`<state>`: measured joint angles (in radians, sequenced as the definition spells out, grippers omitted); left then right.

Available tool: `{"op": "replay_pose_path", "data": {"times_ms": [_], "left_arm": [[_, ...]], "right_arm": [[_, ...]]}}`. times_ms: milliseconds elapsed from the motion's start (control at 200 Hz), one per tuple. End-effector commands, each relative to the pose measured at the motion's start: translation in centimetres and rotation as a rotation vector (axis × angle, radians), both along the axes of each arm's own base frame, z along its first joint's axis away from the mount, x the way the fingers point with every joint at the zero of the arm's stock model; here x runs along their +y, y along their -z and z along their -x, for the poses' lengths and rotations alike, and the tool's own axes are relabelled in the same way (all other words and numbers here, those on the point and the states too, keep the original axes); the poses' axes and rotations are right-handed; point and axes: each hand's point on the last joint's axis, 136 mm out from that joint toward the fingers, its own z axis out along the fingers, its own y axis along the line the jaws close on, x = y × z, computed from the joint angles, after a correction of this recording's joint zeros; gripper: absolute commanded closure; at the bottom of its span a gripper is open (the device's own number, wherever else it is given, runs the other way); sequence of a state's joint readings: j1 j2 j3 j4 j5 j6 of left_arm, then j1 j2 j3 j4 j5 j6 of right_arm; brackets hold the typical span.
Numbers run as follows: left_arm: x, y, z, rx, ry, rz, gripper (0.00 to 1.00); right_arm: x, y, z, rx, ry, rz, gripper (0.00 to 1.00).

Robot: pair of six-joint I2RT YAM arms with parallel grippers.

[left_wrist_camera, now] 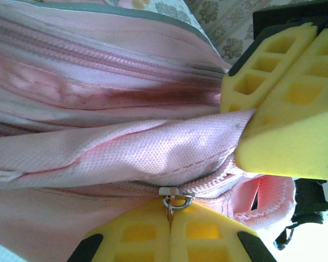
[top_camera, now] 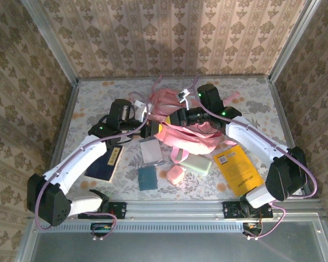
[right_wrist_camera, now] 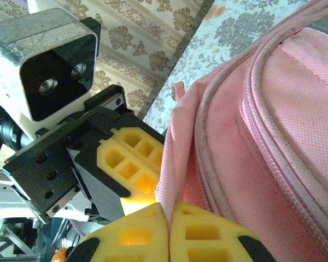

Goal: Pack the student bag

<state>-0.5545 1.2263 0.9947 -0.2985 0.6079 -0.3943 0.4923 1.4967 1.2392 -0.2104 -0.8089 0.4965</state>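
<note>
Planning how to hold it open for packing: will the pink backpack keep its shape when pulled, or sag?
Probably floppy: the student bag bunches in folds where the right fingers pinch it. It likely sags when lifted, as it slumps between the grippers. Its woven cloth looks unlikely to slip.

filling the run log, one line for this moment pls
left gripper: shut on zipper pull | right gripper: shut on student bag fabric | yellow book: on table, unpacked
</note>
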Motion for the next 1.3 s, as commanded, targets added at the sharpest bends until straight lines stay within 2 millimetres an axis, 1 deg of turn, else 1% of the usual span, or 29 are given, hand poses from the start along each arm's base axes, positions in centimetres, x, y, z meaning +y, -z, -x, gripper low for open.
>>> {"op": "replay_pose_path", "data": {"times_ms": [0,70,225,380,395,495,505,520,600,745,820,865,940,1005,1095,1150,1210,1295], "left_arm": [[1.5,0.8,-0.4,0.003,-0.051,-0.062,1.00],[1.9,1.1,-0.7,0.019,-0.068,-0.072,1.00],[2.9,2.1,-1.9,0.069,-0.117,-0.068,1.00],[2.8,3.4,-2.8,0.121,-0.131,-0.077,1.00],[3.5,3.6,-3.6,0.129,-0.161,-0.076,1.00],[4.3,4.7,-5.0,0.176,-0.216,-0.064,1.00],[4.5,4.8,-5.2,0.182,-0.225,-0.061,1.00],[4.5,4.9,-5.5,0.187,-0.232,-0.055,1.00],[5.2,5.7,-6.8,0.222,-0.272,-0.037,1.00],[5.7,7.0,-9.0,0.273,-0.311,-0.002,1.00],[6.3,8.0,-10.4,0.303,-0.351,0.017,1.00],[6.3,8.3,-10.9,0.332,-0.344,0.039,1.00],[6.5,9.4,-11.9,0.361,-0.356,0.025,1.00],[6.6,9.9,-12.7,0.372,-0.365,0.022,1.00],[6.6,9.6,-13.8,0.369,-0.377,0.045,1.00],[6.5,9.2,-14.4,0.366,-0.380,0.055,1.00],[6.0,8.6,-14.7,0.363,-0.372,0.071,1.00],[5.3,7.1,-14.7,0.341,-0.352,0.091,1.00]], "right_arm": [[-0.2,-3.7,0.6,-0.129,-0.028,-0.039,1.00],[-0.4,-3.5,0.7,-0.143,-0.029,-0.011,1.00],[-0.7,-4.4,1.3,-0.179,-0.031,-0.023,1.00],[-0.9,-4.9,1.4,-0.200,-0.025,-0.020,1.00],[-0.9,-4.9,1.4,-0.202,-0.025,-0.019,1.00],[-1.1,-5.0,1.3,-0.208,-0.019,-0.010,1.00],[-1.4,-5.8,1.6,-0.228,-0.016,-0.019,1.00],[-1.5,-6.2,1.8,-0.238,-0.014,-0.021,1.00],[-1.8,-6.6,1.7,-0.253,-0.005,-0.020,1.00],[-2.3,-7.4,1.9,-0.279,0.001,-0.024,1.00],[-2.4,-7.4,1.9,-0.293,0.004,-0.018,1.00],[-2.5,-7.4,1.9,-0.298,0.005,-0.014,1.00],[-2.6,-7.2,1.9,-0.304,0.006,-0.001,1.00],[-2.7,-6.9,1.8,-0.311,0.011,0.013,1.00],[-3.0,-6.4,1.4,-0.321,0.029,0.044,1.00],[-3.4,-6.0,0.8,-0.329,0.063,0.078,1.00],[-4.1,-5.7,-0.5,-0.351,0.128,0.129,1.00],[-5.3,-6.2,-2.5,-0.404,0.232,0.205,1.00]]}}
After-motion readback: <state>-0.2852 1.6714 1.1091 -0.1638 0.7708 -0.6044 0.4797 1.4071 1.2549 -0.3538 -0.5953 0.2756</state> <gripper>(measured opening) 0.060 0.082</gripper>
